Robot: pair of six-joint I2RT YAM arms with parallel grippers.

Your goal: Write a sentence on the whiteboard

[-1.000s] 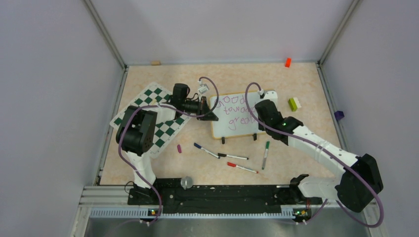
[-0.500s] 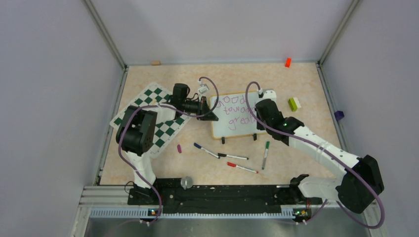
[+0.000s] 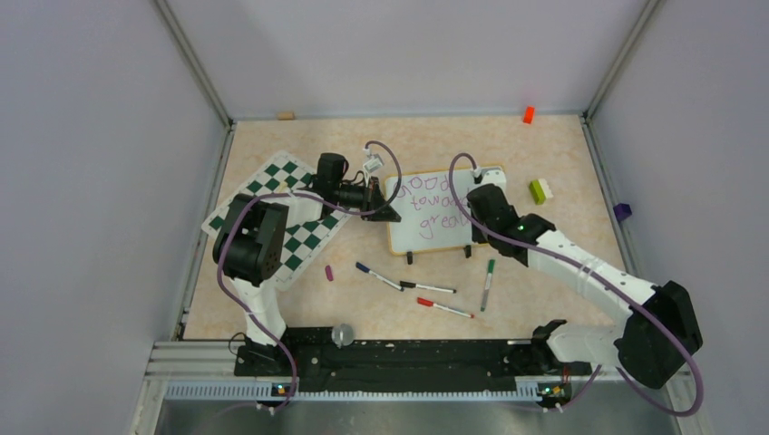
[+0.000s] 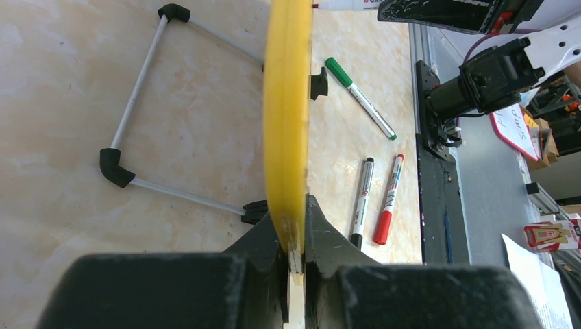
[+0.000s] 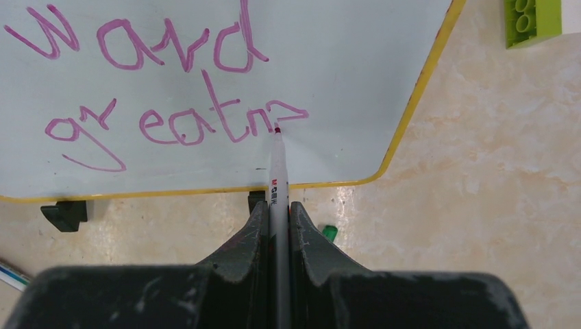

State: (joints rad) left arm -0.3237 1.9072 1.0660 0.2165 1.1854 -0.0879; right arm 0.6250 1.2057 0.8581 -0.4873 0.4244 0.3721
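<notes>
Shows the whiteboard (image 3: 419, 237) propped on its wire stand (image 4: 137, 92) and met by both grippers. Pinches the board's yellow short edge between the fingers of the left gripper (image 4: 294, 264), jaws closed tight on the frame. From that wrist, presents the board edge-on, running straight ahead of the fingertips, with the stand to their left.

Clamps a purple marker (image 5: 277, 175) in the right gripper (image 5: 277, 219), fingers pressed against the barrel on either side. Places the marker tip on the white face just ahead of that gripper, touching the end of the last stroke of the sentence (image 5: 171, 103). Reads "ward" and "greatn" in purple from the right wrist, above and to the left of the tip; from above, reads three lines, the first "Good". Puts the board's lower yellow edge between the right fingertips and the writing, with one black clip (image 5: 65, 212) off to the left.

Sets a green brick (image 5: 533, 20) above and to the right of the right gripper, off the board. Lists, on the table (image 4: 68, 55) to the right of the left gripper's fingers, a green marker (image 4: 360, 98), a black marker (image 4: 362, 202) and a red marker (image 4: 388, 199), the last two side by side. Places the chessboard mat (image 3: 272, 195) behind the left gripper, beneath that arm.
</notes>
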